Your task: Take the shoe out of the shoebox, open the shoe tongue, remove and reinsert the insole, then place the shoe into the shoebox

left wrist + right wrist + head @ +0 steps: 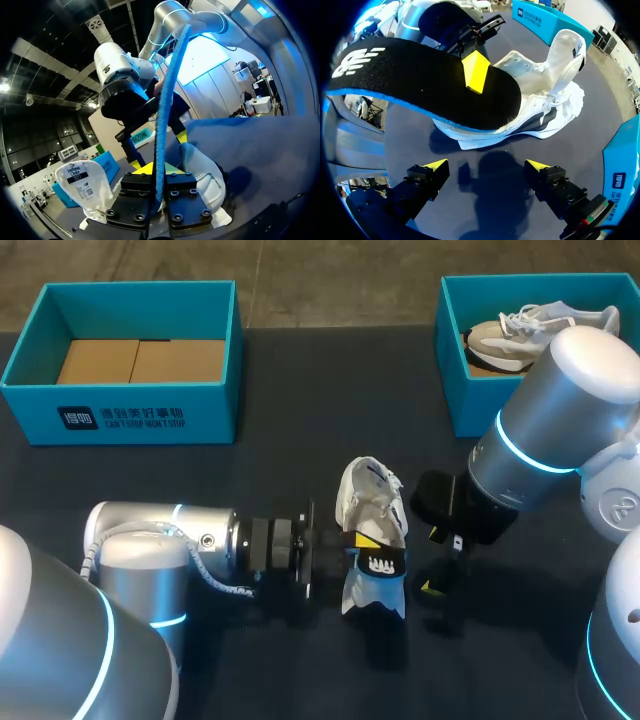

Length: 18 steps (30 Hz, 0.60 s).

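Head view: the white shoe (370,498) lies on the dark table (250,460) between the two arms, out of both boxes. The left box (120,405) holds only cardboard, and the right box (450,360) holds another shoe. The left gripper (335,545) comes in from the side and has the black insole (380,565) pinched over the shoe's heel end. The right gripper (435,560) stands just beside the shoe, gripping nothing.

Left wrist view: the insole shows edge-on as a blue strip clamped between this gripper's two nearly closed fingers. Holding it by the edge like this probably leaves its length free to slide along the shoe. The tongue (82,182) is folded well back, so the opening is clear.

Right wrist view: the right gripper's fingers are spread wide with bare table between them, likely waiting to steady the shoe. The insole slants over the shoe, its lower end meeting the opening. I cannot tell whether it is coming out or going in.
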Motion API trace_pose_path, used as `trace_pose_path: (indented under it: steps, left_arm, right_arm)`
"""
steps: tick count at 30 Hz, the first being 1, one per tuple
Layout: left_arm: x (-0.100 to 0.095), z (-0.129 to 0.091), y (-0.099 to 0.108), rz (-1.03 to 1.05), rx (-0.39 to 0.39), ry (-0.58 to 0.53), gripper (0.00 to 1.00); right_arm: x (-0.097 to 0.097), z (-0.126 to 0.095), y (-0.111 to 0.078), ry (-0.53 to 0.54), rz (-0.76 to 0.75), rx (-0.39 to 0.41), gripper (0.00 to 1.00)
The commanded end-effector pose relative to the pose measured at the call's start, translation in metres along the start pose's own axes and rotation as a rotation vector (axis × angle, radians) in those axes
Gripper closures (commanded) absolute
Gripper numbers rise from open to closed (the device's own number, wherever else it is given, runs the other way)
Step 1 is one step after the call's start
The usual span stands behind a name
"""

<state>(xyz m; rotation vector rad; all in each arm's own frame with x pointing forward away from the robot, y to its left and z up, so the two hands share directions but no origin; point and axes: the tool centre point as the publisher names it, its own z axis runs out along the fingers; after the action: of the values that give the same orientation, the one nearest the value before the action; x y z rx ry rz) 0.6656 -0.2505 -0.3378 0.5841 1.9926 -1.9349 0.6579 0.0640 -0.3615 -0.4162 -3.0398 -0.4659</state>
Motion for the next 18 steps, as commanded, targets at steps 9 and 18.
trace_pose_path:
  steps: [9,18]
  left_arm:
    - [0.000,0.000,-0.005,0.005,-0.010,0.000,0.74]
    - [-0.001,0.000,-0.013,0.026,-0.026,0.009,0.70]
  right_arm:
    - [0.001,0.001,0.000,-0.002,0.001,0.001,0.00]
    - [0.001,0.001,0.000,-0.002,0.001,0.001,0.00]
